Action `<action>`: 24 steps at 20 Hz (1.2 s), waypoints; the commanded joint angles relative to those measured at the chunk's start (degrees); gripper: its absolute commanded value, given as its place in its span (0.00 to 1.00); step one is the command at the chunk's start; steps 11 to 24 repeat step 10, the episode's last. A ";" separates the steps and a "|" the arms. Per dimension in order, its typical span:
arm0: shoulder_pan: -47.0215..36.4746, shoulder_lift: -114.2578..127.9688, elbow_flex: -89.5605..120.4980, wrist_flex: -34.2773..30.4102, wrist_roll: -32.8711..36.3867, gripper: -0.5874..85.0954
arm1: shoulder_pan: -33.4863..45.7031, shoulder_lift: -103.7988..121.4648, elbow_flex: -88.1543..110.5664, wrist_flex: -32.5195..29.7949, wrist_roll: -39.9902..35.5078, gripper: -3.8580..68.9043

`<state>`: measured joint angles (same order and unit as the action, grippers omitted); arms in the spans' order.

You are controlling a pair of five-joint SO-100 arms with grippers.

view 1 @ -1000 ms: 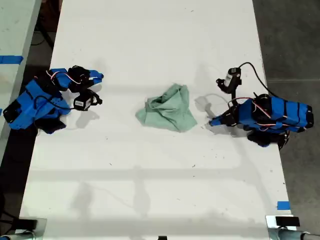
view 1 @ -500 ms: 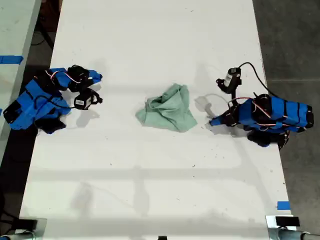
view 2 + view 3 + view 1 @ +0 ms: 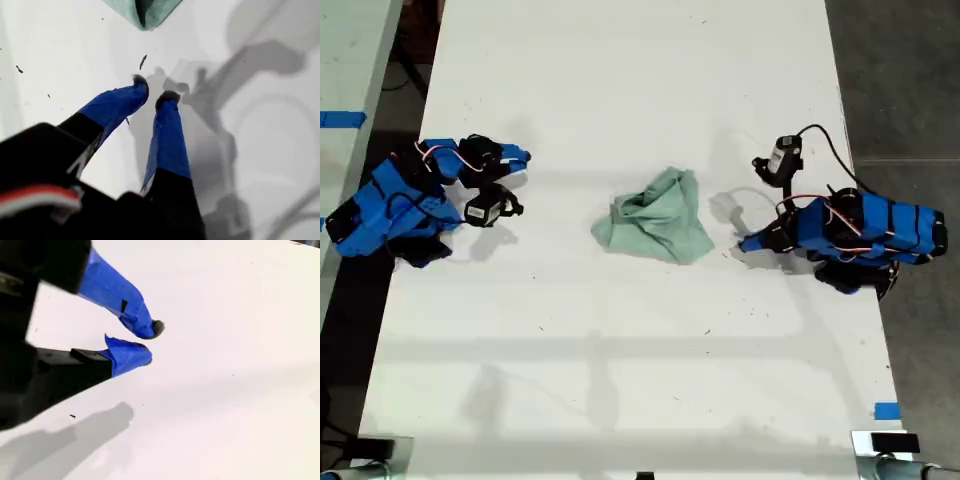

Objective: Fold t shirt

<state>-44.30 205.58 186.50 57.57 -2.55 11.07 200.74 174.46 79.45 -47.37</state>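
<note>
White surface (image 3: 620,380) fills the exterior view; the t shirt (image 3: 657,218) lies crumpled at its middle, with one arm at the exterior view's left and one at its right, both clear of the cloth.

Through the first wrist view, your first hand (image 3: 152,91) shows its fingertips a narrow gap apart, holding nothing; a cloth corner (image 3: 145,11) lies just ahead. Widen it, then pinch a single layer.

Through the second wrist view, your second hand (image 3: 151,344) is slightly parted, empty, over bare surface.
</note>
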 commanded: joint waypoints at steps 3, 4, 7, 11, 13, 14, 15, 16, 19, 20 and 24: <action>8.96 0.00 2.29 0.09 0.35 0.08 | 0.35 0.26 2.90 -1.49 -0.88 0.14; 7.82 0.09 2.29 0.00 -0.79 0.08 | 0.35 0.26 2.90 -1.49 -0.88 0.14; -0.62 0.09 2.29 0.09 2.20 0.09 | 0.35 0.26 2.90 -1.49 -0.88 0.14; -9.49 0.09 2.29 0.09 2.20 0.13 | 0.35 0.26 2.90 -1.49 -0.88 0.14; -9.49 0.09 2.29 0.09 2.20 0.13 | 0.35 0.26 2.90 -1.49 -0.88 0.14; -9.49 0.09 2.29 0.09 2.20 0.13 | 0.35 0.26 2.90 -1.49 -0.88 0.14; -9.49 0.09 2.29 0.09 2.20 0.13 | 0.35 0.26 2.90 -1.49 -0.88 0.14; -9.49 0.09 2.29 0.09 2.20 0.13 | 0.35 0.26 2.90 -1.49 -0.88 0.14; -9.49 0.09 2.29 0.09 2.20 0.13 | 0.35 0.26 2.90 -1.49 -0.88 0.14; -9.49 0.09 2.29 0.09 2.20 0.13 | 0.35 0.26 2.90 -1.49 -0.88 0.14; -9.49 0.09 2.29 0.09 2.20 0.13 | 0.35 0.26 2.90 -1.49 -0.88 0.14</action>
